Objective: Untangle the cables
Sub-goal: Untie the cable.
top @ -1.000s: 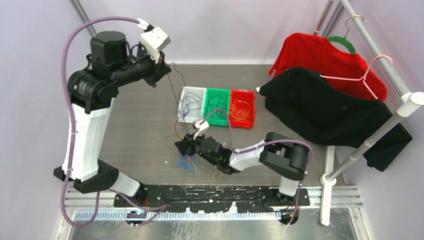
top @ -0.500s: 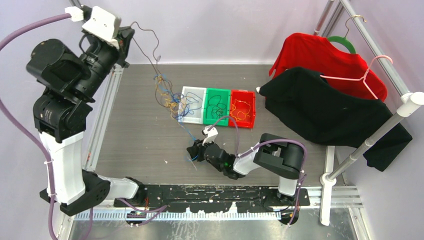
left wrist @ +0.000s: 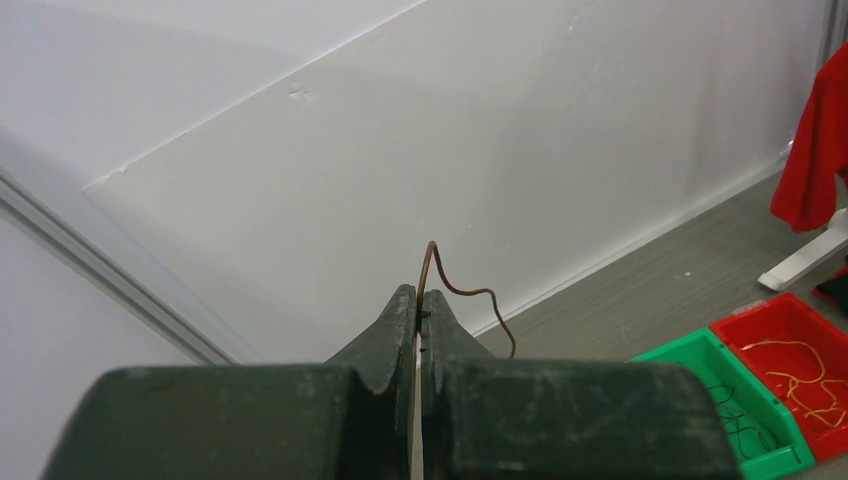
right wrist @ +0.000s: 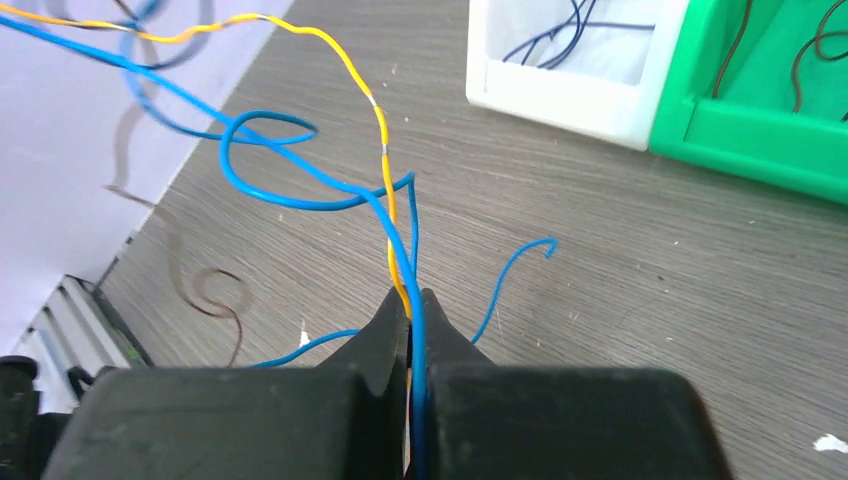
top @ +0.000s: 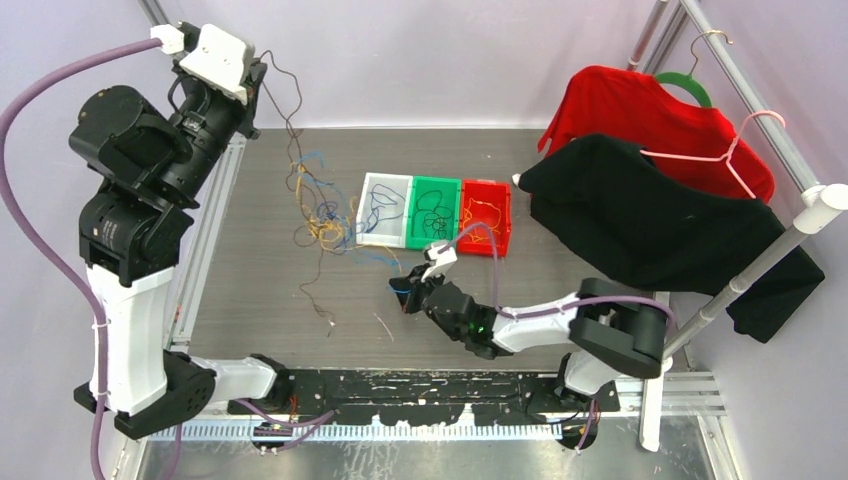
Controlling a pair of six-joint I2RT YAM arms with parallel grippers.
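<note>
The cables form a tangle [top: 322,215] of blue, orange-yellow and dark strands, hanging over the table's left middle. A dark brown cable [top: 285,90] runs up from it to my left gripper [top: 257,88], held high at the back left. The left wrist view shows that gripper [left wrist: 418,298] shut on the brown cable [left wrist: 462,291]. My right gripper [top: 405,291] is low over the table in front of the bins. In its wrist view it [right wrist: 410,298] is shut on a blue cable [right wrist: 300,197] and a yellow cable [right wrist: 378,112], which stretch toward the tangle.
A white bin [top: 362,218], a green bin [top: 436,181] and a red bin [top: 506,222] stand side by side mid-table, each with loose cables inside. A black shirt [top: 640,220] and a red shirt [top: 630,105] hang from a rack [top: 745,275] on the right.
My left arm swung up and back to the left, lifting the tangle off the table near the right gripper. My right gripper shifted right and closed on the blue and yellow cables.
</note>
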